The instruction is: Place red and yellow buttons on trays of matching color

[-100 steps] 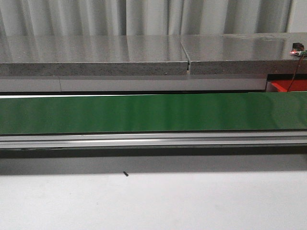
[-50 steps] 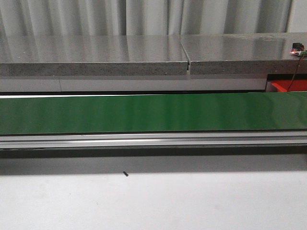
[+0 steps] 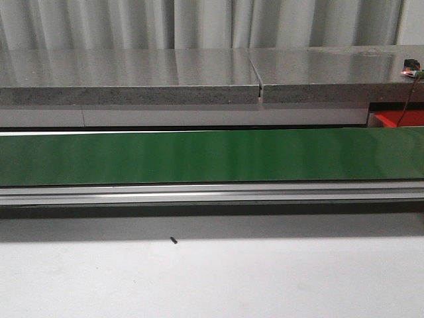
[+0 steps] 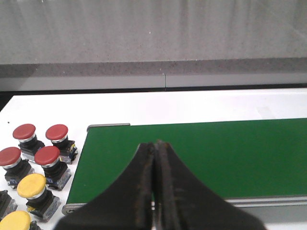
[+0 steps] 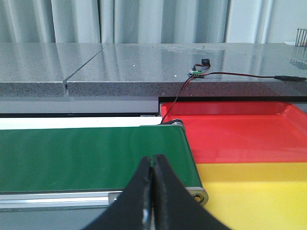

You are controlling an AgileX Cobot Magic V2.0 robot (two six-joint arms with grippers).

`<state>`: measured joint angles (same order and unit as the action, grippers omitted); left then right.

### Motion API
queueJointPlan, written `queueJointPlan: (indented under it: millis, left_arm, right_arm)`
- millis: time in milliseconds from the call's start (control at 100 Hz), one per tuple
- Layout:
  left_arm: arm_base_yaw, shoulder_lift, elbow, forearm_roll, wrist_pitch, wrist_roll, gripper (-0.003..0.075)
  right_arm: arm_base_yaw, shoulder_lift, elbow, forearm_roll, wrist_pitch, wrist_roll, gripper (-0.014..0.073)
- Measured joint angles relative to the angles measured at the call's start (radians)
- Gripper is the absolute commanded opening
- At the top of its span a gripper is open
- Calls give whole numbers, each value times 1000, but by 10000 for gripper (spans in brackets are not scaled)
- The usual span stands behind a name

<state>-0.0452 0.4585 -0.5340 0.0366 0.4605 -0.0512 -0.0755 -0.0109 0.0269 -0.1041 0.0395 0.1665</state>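
4 red buttons [image 4: 41,146] sit in a cluster on the white desk [image 4: 201,103] just beside one end of the green conveyor belt [image 4: 206,158], each a red mushroom cap on a dark body, and 2 yellow buttons [image 4: 31,187] stand next to them on the nearer side, 1 of them cut off by the picture's edge. From the left wrist camera, the left gripper [image 4: 155,148] hangs over the belt's near edge with its 2 dark fingers pressed together, nothing between them. At the belt's other end, seen from the right wrist camera, the red tray [image 5: 240,134] lies just past the belt's roller, and the yellow tray [image 5: 259,191] lies touching it on the nearer side; both trays look bare. The right gripper [image 5: 152,163] is likewise closed tight on nothing, its fingertips over the belt's near edge close to the trays. A thin red and black cable [image 5: 225,74] runs across the grey stone counter [image 5: 144,62] behind, ending in a small circuit board. From the front camera, only the belt's long green surface, its aluminium rail [image 3: 212,193], the grey counter and a sliver of the red tray at the far right show; neither arm appears there, and a tiny dark speck [image 3: 173,240] lies on the white desk.
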Motion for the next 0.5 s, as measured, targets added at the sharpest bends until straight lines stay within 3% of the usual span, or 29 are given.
queueJointPlan:
  millis: [60,130,150,200,220,310,380,500]
  left_arm:
    - [0,56,-34,2,18,0,45]
    - [0,122,-73,2,35,0,159]
    - [0,141,-83,2,38,0,236]
    - [0,183,-105,2,42,0,325]
    - [0,200,-113,2,42,0,417]
    - [0,273,-142,2,44,0,590]
    - [0,324,-161,2,50,0,650]
    - [0,402,-197,2,70,-14,652]
  right_arm:
    - [0,0,0,0,0,0,-67]
    - [0,0,0,0,0,0,-67]
    - [0,0,0,0,0,0,-67]
    - [0,0,0,0,0,0,-67]
    - [0,0,0,0,0,0,-67]
    - [0,0,0,0,0,0,-67]
    - [0,0,0,0,0,0,-67]
    - [0,0,0,0,0,0,-67]
